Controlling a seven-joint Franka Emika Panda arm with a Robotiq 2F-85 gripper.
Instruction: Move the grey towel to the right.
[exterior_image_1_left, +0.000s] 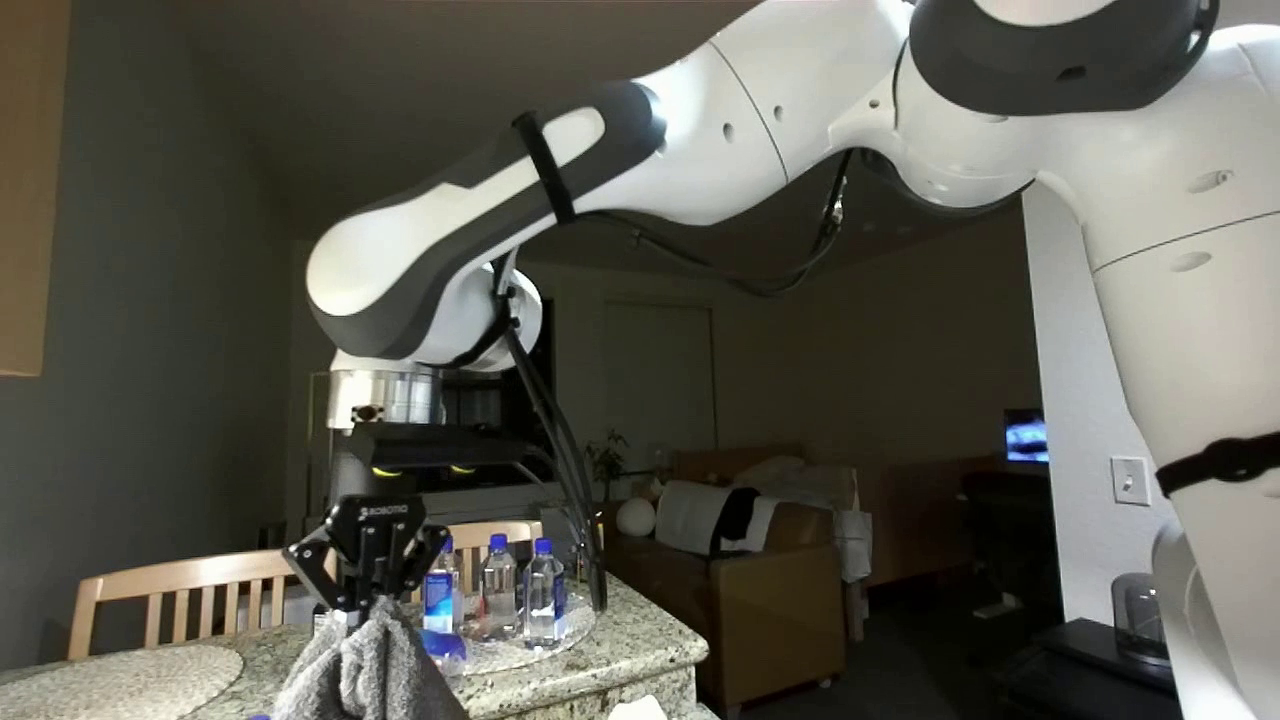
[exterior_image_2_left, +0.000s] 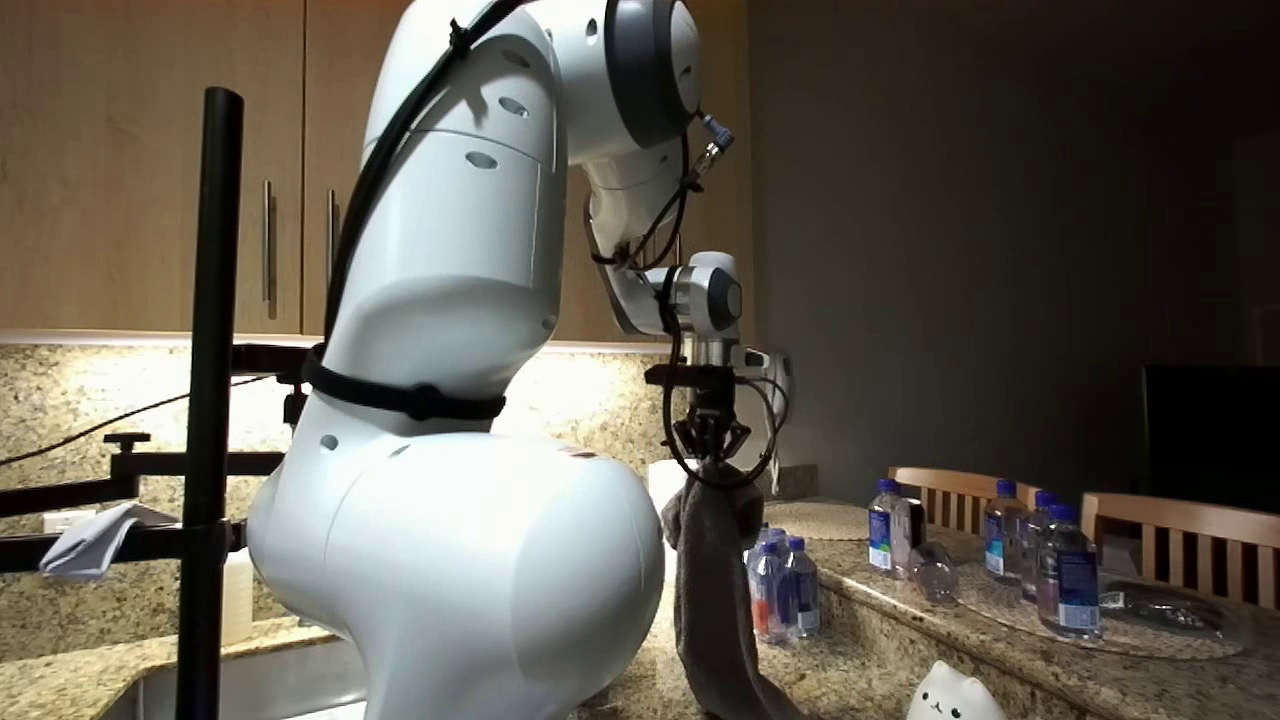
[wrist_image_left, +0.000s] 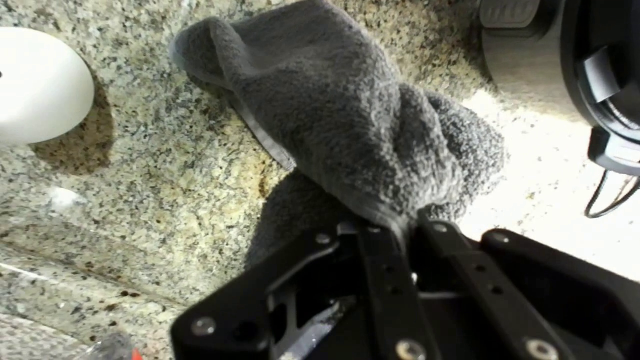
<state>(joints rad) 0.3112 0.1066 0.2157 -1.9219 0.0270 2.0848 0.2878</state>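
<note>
The grey towel (wrist_image_left: 340, 100) hangs bunched from my gripper (wrist_image_left: 404, 229) in the wrist view. Its upper part is pinched between the two fingertips, and its lower part spreads over or just above the speckled granite counter. In an exterior view the towel (exterior_image_2_left: 715, 600) hangs long and narrow below the gripper (exterior_image_2_left: 712, 460), with its lower end cut off by the frame edge. In an exterior view the gripper (exterior_image_1_left: 368, 603) points straight down with the towel (exterior_image_1_left: 375, 670) under it. Whether the towel's lower end touches the counter I cannot tell.
Bottles with blue caps stand on the raised counter (exterior_image_1_left: 630, 625) and on the lower counter by the towel (exterior_image_2_left: 785, 590). A white cat figure (exterior_image_2_left: 953, 693) is near; a white rounded object (wrist_image_left: 42, 85) lies left in the wrist view. A metal-and-black appliance (wrist_image_left: 530, 65) stands right.
</note>
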